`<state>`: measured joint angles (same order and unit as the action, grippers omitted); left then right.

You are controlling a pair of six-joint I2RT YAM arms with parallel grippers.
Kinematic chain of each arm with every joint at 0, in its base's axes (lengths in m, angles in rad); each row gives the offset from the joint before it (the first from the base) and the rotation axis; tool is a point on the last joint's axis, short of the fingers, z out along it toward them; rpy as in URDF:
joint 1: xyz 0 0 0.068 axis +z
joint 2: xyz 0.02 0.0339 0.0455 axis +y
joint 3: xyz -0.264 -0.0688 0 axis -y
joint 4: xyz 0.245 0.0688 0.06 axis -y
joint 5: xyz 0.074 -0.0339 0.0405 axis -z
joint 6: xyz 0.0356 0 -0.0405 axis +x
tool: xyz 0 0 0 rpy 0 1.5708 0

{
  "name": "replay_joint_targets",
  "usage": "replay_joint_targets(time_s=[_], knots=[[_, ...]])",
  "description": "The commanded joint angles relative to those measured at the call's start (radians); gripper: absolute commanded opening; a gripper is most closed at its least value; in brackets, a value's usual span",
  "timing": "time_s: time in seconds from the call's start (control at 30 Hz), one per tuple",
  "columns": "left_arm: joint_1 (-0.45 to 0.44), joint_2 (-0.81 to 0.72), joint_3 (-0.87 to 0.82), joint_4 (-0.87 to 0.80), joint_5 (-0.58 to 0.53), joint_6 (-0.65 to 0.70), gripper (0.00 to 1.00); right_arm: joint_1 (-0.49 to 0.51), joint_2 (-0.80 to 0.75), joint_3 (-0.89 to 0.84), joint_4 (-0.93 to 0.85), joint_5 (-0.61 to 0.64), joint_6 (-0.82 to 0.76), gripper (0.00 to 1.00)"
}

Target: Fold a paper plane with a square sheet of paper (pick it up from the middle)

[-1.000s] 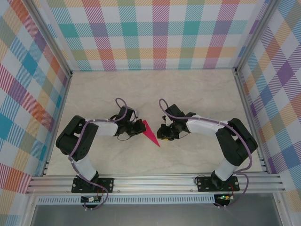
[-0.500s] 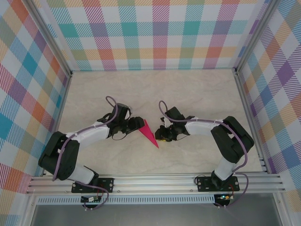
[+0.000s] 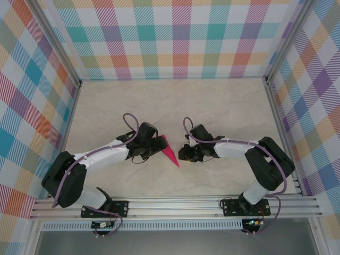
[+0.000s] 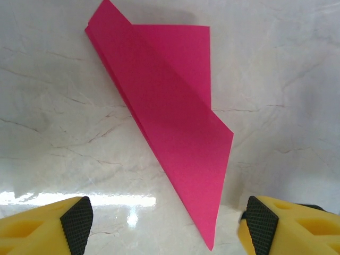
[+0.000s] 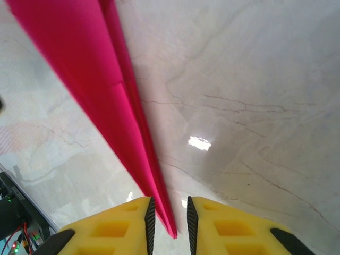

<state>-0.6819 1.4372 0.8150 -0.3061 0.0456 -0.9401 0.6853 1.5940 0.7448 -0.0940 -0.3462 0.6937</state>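
**Left fingers wide apart, right fingers almost together at the paper's point**

The left gripper (image 4: 169, 220) had its fingers spread wide. In the left wrist view the two black pads (image 4: 77, 220) stood far from each other at the bottom corners and held nothing. The sharp point of the pink paper (image 4: 170, 122) lay on the table between them, nearer to the right pad and apart from both. From there the paper ran up toward 11 o'clock and grew wider, folded in flat layers with one long slanted crease.

The right gripper (image 5: 170, 212) had its fingers close together, with only a narrow gap between the pads (image 5: 150, 218). In the right wrist view the thin point of the pink paper (image 5: 101, 90) came down from 11 o'clock and ended inside this gap, just beside the left pad. Whether the pads really pinched the paper, I could not tell.

From above, the pink paper (image 3: 170, 151) was a slim dart near the middle of the pale marble table (image 3: 212, 106), its wide end toward 11 o'clock and its point toward 5 o'clock. The left gripper (image 3: 158, 144) was at 9 o'clock of the paper, just beside the wide end. The right gripper (image 3: 182, 154) was at 3 o'clock of it, near the point. The two arms reached in from the 7 and 5 o'clock sides, and checked walls (image 3: 180, 32) closed the table on three sides.
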Motion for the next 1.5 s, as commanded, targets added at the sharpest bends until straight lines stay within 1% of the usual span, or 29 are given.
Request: replay_joint_targets(time_s=[0.0, 0.23, 0.3, 0.63, 0.8, 0.93, 1.07, 1.17, 1.23, 1.27, 1.47], knots=[[-0.021, 0.05, 0.078, -0.084, -0.069, -0.051, 0.8, 0.005, -0.056, -0.017, -0.005, 0.059, -0.037, 0.25], [-0.042, 0.148, 0.151, -0.097, -0.048, -0.057, 0.82, 0.005, -0.081, -0.038, 0.016, 0.072, -0.037, 0.29], [-0.042, 0.171, 0.173, -0.1, -0.043, -0.053, 0.81, 0.005, -0.083, -0.042, 0.019, 0.072, -0.035, 0.29], [-0.044, 0.236, 0.245, -0.174, -0.076, -0.06, 0.8, 0.005, -0.091, -0.046, 0.009, 0.076, -0.042, 0.3], [-0.044, 0.259, 0.267, -0.184, -0.07, -0.062, 0.8, 0.005, -0.091, -0.049, 0.012, 0.079, -0.037, 0.31], [-0.044, 0.283, 0.28, -0.189, -0.066, -0.06, 0.77, 0.005, -0.083, -0.041, 0.011, 0.073, -0.036, 0.31], [-0.044, 0.311, 0.304, -0.213, -0.074, -0.057, 0.71, 0.005, -0.089, -0.038, 0.004, 0.071, -0.033, 0.31], [-0.041, 0.305, 0.3, -0.216, -0.07, -0.059, 0.61, 0.005, -0.092, -0.039, -0.004, 0.067, -0.032, 0.31], [-0.04, 0.288, 0.289, -0.214, -0.072, -0.058, 0.49, 0.005, -0.092, -0.039, -0.005, 0.068, -0.03, 0.32], [-0.038, 0.28, 0.284, -0.216, -0.073, -0.056, 0.45, 0.005, -0.091, -0.04, -0.004, 0.069, -0.03, 0.31], [-0.037, 0.222, 0.24, -0.205, -0.072, -0.034, 0.31, 0.006, -0.077, -0.026, 0.005, 0.053, -0.025, 0.32]])
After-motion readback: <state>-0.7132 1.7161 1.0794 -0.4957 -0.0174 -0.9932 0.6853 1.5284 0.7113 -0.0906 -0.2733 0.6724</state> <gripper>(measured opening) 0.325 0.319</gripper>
